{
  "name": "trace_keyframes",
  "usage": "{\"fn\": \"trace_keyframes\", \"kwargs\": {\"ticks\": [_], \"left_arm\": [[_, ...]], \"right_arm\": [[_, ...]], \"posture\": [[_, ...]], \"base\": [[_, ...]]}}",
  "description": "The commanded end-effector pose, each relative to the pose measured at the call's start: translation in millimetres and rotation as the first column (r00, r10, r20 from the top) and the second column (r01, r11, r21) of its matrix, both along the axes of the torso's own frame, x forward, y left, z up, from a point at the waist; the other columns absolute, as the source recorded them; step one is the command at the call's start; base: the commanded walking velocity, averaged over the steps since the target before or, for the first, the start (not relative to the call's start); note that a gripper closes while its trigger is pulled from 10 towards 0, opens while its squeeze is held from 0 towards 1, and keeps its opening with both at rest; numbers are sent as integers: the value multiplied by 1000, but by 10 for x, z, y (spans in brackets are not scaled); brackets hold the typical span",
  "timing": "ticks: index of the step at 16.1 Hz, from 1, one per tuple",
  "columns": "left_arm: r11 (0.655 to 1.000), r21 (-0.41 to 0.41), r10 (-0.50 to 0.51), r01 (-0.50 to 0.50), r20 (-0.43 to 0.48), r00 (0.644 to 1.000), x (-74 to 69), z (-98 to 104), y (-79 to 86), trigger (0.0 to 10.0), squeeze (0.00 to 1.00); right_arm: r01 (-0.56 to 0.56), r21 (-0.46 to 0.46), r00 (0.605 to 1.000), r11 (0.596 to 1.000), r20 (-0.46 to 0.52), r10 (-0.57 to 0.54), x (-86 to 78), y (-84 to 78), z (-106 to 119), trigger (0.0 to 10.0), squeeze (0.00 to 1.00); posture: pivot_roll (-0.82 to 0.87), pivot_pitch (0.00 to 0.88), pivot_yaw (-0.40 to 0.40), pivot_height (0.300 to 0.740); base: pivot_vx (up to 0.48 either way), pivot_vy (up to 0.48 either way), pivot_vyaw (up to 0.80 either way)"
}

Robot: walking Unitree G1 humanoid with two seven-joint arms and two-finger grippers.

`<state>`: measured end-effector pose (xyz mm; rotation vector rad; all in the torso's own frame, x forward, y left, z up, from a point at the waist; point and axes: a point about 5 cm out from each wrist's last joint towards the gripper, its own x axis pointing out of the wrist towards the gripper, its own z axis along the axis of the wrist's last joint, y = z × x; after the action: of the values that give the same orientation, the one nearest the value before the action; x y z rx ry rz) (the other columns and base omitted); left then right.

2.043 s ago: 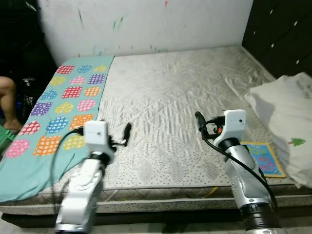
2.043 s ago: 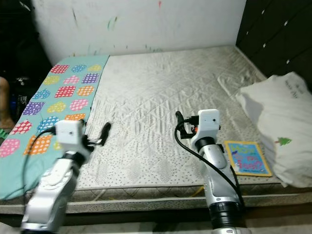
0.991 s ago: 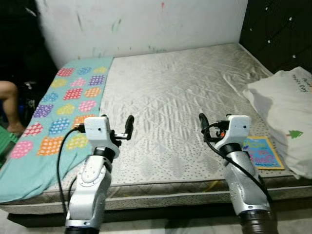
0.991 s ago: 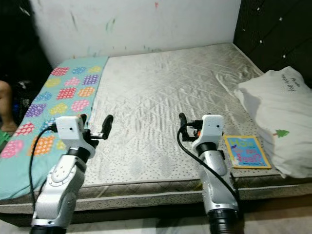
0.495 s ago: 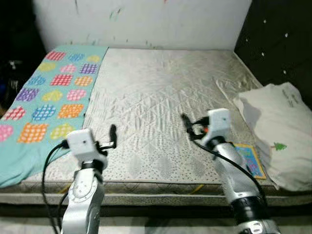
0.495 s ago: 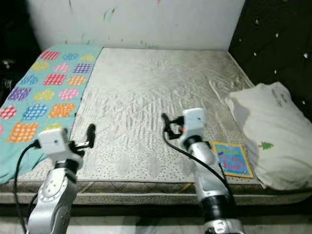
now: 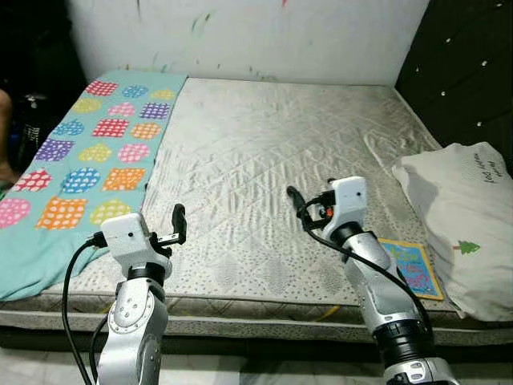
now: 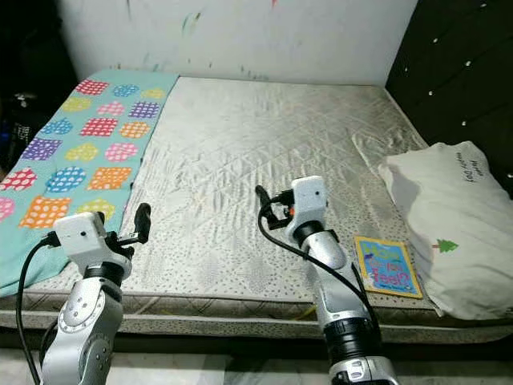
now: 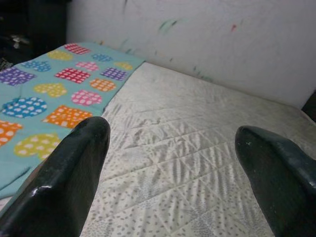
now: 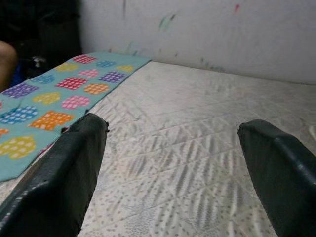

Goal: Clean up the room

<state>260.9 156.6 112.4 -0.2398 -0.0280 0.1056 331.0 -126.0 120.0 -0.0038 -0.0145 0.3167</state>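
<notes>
A bare quilted mattress lies before me. A teal blanket with coloured patches covers its left side. A white pillow rests at the right, and a colourful picture book lies flat beside it near the front edge. My left gripper is raised over the front edge beside the blanket, open and empty, as the left wrist view shows. My right gripper hovers over the middle front of the mattress, left of the book, also open and empty.
A white wall with paint marks runs behind the bed. A dark padded panel stands along the right side. Part of a person's limb shows at the far left beyond the blanket. The floor lies below the mattress front.
The head camera has swung and shifted, so the bed sits differently in view. Both arms stay raised over the front edge; nothing has been picked up or moved.
</notes>
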Motion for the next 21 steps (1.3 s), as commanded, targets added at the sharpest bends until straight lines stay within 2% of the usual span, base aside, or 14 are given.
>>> {"fn": "trace_keyframes", "kwargs": {"ticks": [1,4,10,15,21], "left_arm": [[999,-29,-29,30,29,999,55,67,-129,10000,0],[998,-33,-44,45,29,999,72,64,-146,10000,0],[998,-34,-45,45,20,999,58,49,-127,10000,0],[998,-29,-60,61,21,998,61,58,-128,10000,0],[996,-25,-80,81,21,997,94,59,-155,10000,0]], "right_arm": [[21,-1,1000,1000,2,-21,-1,-68,-2,10000,0],[38,1,999,999,1,-38,-3,-103,-12,10000,0],[31,-2,1000,1000,1,-31,-21,-74,-27,10000,0],[43,-1,999,999,-6,-43,-41,-100,-54,10000,0],[55,-6,998,998,-5,-55,-37,-126,-55,10000,0]], "posture": [[-104,0,-11,740],[-109,0,-7,740],[-109,0,-2,740],[-112,0,10,740],[-120,0,15,740]], "base": [[0,0,-800],[0,0,-721],[0,0,0],[0,324,0],[0,474,0]]}}
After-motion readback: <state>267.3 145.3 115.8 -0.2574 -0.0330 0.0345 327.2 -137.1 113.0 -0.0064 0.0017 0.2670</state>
